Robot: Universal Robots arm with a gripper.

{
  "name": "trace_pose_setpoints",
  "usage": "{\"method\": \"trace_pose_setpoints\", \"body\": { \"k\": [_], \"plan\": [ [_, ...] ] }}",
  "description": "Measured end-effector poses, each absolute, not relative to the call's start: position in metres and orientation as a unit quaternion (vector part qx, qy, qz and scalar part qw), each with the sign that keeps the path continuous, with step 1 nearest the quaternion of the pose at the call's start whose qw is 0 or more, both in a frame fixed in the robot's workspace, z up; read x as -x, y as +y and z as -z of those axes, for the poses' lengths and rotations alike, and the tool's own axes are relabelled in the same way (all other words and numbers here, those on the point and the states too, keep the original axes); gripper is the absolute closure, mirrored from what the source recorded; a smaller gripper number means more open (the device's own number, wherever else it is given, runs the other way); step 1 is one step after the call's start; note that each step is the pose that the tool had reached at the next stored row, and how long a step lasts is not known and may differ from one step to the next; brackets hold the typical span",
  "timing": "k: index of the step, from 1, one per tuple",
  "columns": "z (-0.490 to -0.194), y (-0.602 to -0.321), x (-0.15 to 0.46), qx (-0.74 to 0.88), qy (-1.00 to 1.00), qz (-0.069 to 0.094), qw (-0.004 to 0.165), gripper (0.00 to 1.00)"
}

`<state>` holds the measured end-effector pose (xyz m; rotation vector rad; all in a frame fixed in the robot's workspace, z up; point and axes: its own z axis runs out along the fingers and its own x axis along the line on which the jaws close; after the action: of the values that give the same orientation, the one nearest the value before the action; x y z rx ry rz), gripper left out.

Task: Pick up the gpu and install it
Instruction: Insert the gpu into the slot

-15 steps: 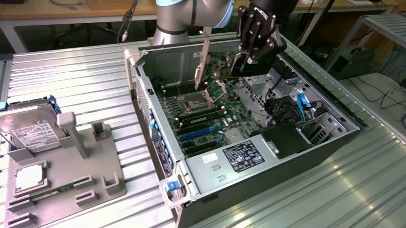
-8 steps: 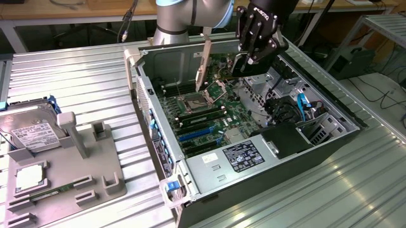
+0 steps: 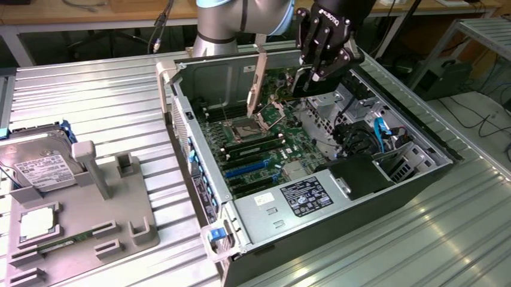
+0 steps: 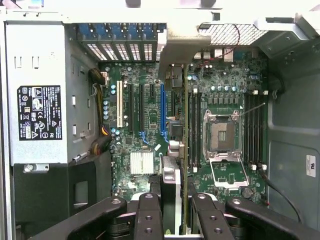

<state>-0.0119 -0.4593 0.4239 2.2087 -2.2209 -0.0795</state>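
My gripper (image 3: 313,72) hangs over the open computer case (image 3: 188,119), shut on the gpu (image 3: 310,85), a thin black card held on edge above the motherboard (image 3: 264,149). The card's long silver bracket (image 3: 257,84) points down toward the board near the case's back wall. In the wrist view the gpu (image 4: 185,150) appears as a thin edge-on line between the fingers (image 4: 149,215), with its bracket (image 4: 176,47) at the far end. The card lies above the strip between the blue expansion slot (image 4: 162,107) and the processor socket (image 4: 220,132), clear of the board.
Inside the case are the power supply (image 3: 303,197), a drive cage with blue and black cables (image 3: 363,137) and the memory slots (image 3: 255,146). On the exterior view's left, a grey fixture (image 3: 96,209) holds a silver hard drive (image 3: 40,167) and a green memory stick (image 3: 60,244).
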Motion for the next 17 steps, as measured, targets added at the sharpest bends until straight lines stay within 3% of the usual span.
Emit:
{"method": "trace_pose_setpoints", "body": {
  "k": [11,17],
  "plan": [
    [-0.4191,-0.4593,0.0112,-0.705,-0.709,0.024,0.002,0.72],
    [-0.4169,-0.4593,0.0117,-0.707,-0.707,0.009,-0.012,0.72]
  ]
}}
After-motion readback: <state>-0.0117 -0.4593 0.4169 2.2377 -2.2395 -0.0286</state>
